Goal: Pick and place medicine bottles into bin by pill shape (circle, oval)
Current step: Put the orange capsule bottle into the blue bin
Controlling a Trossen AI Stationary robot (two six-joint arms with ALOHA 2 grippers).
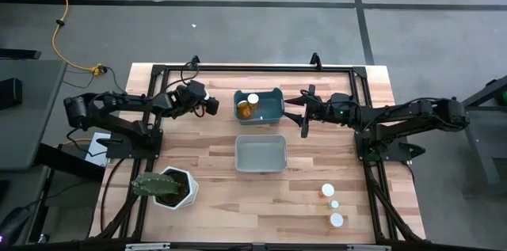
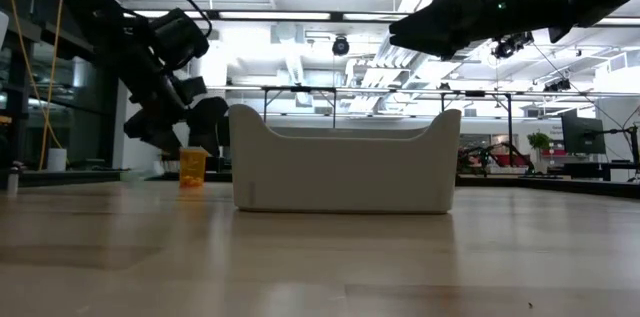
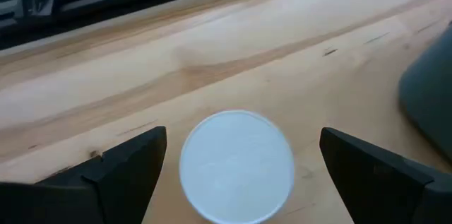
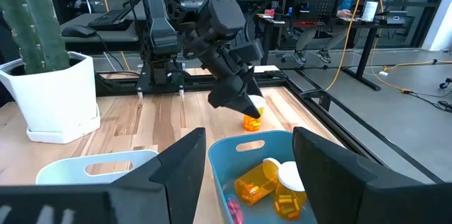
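Hovering over an orange medicine bottle point(image 4: 252, 114) near the table's far edge, the left gripper point(image 1: 207, 106) is holding its jaws wide open, with nothing between them yet. In the left wrist view the bottle's white cap point(image 3: 236, 165) is sitting right between the two fingers point(image 3: 120, 171), seen from above. The bottle is standing upright on the wooden table point(image 1: 317, 203), just beside the blue bin point(image 1: 273, 110).

The right gripper point(image 1: 303, 116) is waiting above the other side of the blue bin, its jaws partly open and empty. Inside this bin some orange bottles point(image 4: 272, 181) are lying already. The white bin point(image 1: 261, 154) is standing near the table's middle, and three more bottles point(image 1: 331, 203) are waiting by the near right corner.

Such a bottle is probably light, stiff plastic with a smooth, rather slippery wall, and it could tip easily. I would be closing the fingers on the body just under the cap, squarely across its width.
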